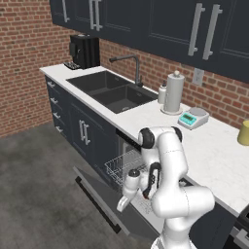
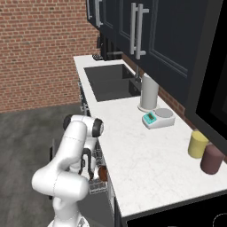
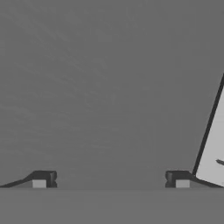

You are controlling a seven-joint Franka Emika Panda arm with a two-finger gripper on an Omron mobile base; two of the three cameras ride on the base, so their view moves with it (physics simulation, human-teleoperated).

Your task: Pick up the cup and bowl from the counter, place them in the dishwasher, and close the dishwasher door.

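Counter (image 1: 214,151): long white stone run, sink (image 1: 114,90) set in it, paper towel roll (image 1: 173,92) and scale (image 1: 193,118) further along, yellow canister (image 2: 197,144) and maroon canister (image 2: 211,159) at the far end. Dishwasher (image 1: 127,151) under it is open: door (image 1: 97,192) partly lowered, wire rack (image 1: 127,168) pulled out over it. My arm is folded down over the rack. Bowl (image 2: 103,173), reddish-brown, sits in the rack beside my forearm. Can't make out the cup. My gripper (image 3: 111,180): jaws spread wide, nothing between them, grey inner face of the dishwasher door beyond.
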